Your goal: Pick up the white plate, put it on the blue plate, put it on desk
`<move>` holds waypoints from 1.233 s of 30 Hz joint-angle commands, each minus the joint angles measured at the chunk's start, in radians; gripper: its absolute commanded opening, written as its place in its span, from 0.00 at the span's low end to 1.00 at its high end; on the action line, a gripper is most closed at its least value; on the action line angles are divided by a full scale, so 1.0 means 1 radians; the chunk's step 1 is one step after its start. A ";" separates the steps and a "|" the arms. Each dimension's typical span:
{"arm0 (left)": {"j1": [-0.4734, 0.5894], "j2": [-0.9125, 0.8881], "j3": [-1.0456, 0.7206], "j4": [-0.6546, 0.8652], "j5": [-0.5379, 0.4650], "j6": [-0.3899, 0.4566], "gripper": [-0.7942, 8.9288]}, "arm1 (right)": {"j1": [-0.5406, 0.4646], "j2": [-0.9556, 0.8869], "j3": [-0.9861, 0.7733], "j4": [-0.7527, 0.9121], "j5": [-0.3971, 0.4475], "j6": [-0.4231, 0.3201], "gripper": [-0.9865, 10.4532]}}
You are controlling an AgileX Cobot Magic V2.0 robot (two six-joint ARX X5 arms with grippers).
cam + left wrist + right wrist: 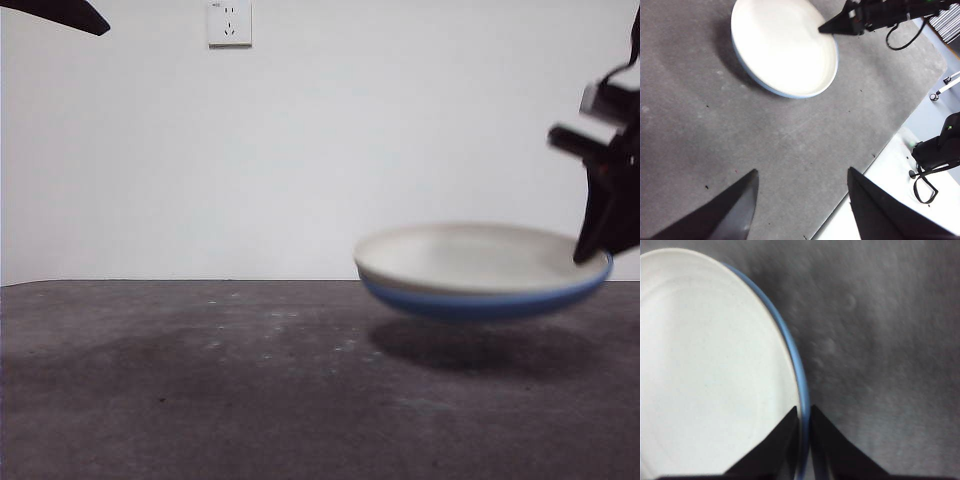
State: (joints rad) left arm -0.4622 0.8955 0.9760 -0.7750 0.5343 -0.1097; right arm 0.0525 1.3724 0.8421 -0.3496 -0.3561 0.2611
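The white plate (470,255) lies nested in the blue plate (480,302). The pair hangs a little above the desk (200,380), at the right, with a shadow below. My right gripper (598,245) is shut on the right rim of the stacked plates. In the right wrist view its jaws (804,412) pinch the rim, with the white plate (705,365) inside and the blue plate's edge (791,347) outside. The left wrist view shows the white plate (785,47), the blue rim (836,62) and the right gripper (827,27) from afar. My left gripper (802,172) is open, empty and high above the desk.
A wall socket (229,22) sits on the white wall behind. The left arm shows as a black tip (60,12) at the top left corner. The desk's edge (875,150) runs near the left gripper, with black stands and cables (935,155) beyond it.
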 commanded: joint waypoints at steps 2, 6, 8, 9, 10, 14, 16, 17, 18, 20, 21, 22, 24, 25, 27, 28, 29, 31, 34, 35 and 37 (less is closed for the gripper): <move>-0.005 0.006 0.009 0.008 0.009 0.015 0.37 | 0.011 -0.034 0.015 0.015 -0.046 0.056 0.10; -0.005 0.006 0.009 0.008 0.009 0.016 0.37 | 0.041 -0.048 0.031 0.017 -0.047 0.077 0.10; -0.006 0.006 0.009 0.008 0.009 0.016 0.37 | 0.067 -0.047 0.040 0.021 -0.047 0.084 0.10; -0.005 0.006 0.009 0.008 0.009 0.016 0.37 | 0.082 -0.047 0.043 0.026 -0.043 0.092 0.10; -0.006 0.006 0.009 0.008 0.009 0.016 0.37 | 0.099 -0.046 0.045 0.038 -0.037 0.101 0.10; -0.006 0.006 0.009 0.009 0.009 0.016 0.37 | 0.159 -0.037 0.047 0.094 -0.034 0.142 0.10; -0.006 0.006 0.009 0.009 0.009 0.016 0.37 | 0.191 -0.019 0.048 0.116 -0.015 0.157 0.10; -0.005 0.006 0.009 0.008 0.009 0.016 0.37 | 0.203 -0.011 0.049 0.122 -0.003 0.162 0.10; -0.006 0.006 0.009 0.008 0.009 0.016 0.37 | 0.216 0.005 0.049 0.133 0.003 0.172 0.10; -0.006 0.006 0.009 0.008 0.009 0.016 0.37 | 0.233 0.028 0.050 0.145 0.008 0.180 0.10; -0.006 0.006 0.009 0.008 0.009 0.016 0.37 | 0.243 0.044 0.050 0.156 0.015 0.185 0.10; -0.006 0.006 0.009 0.008 0.009 0.016 0.37 | 0.251 0.059 0.050 0.167 0.020 0.192 0.10; -0.006 0.006 0.009 0.008 0.009 0.016 0.37 | 0.263 0.092 0.050 0.201 0.021 0.211 0.10; -0.006 0.006 0.009 0.008 0.009 0.016 0.37 | 0.268 0.106 0.051 0.214 0.021 0.221 0.10; -0.006 0.006 0.009 0.008 0.009 0.016 0.37 | 0.275 0.141 0.057 0.241 0.021 0.236 0.10; -0.005 0.006 0.009 0.008 0.009 0.016 0.37 | 0.278 0.158 0.062 0.248 0.021 0.239 0.10; -0.006 0.006 0.009 0.008 0.009 0.016 0.37 | 0.281 0.175 0.070 0.249 0.025 0.241 0.10; -0.005 0.006 0.009 0.008 0.009 0.016 0.37 | 0.286 0.214 0.090 0.249 0.028 0.241 0.10; -0.006 0.006 0.009 0.008 0.009 0.016 0.37 | 0.293 0.269 0.130 0.248 0.044 0.240 0.10; -0.005 0.006 0.009 0.008 0.009 0.016 0.37 | 0.293 0.284 0.143 0.248 0.044 0.240 0.10; -0.005 0.006 0.009 0.008 0.009 0.016 0.37 | 0.293 0.321 0.175 0.244 0.043 0.240 0.10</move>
State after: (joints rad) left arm -0.4622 0.8955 0.9760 -0.7750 0.5346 -0.1097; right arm 0.3397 1.6718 0.9859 -0.1230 -0.3099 0.4805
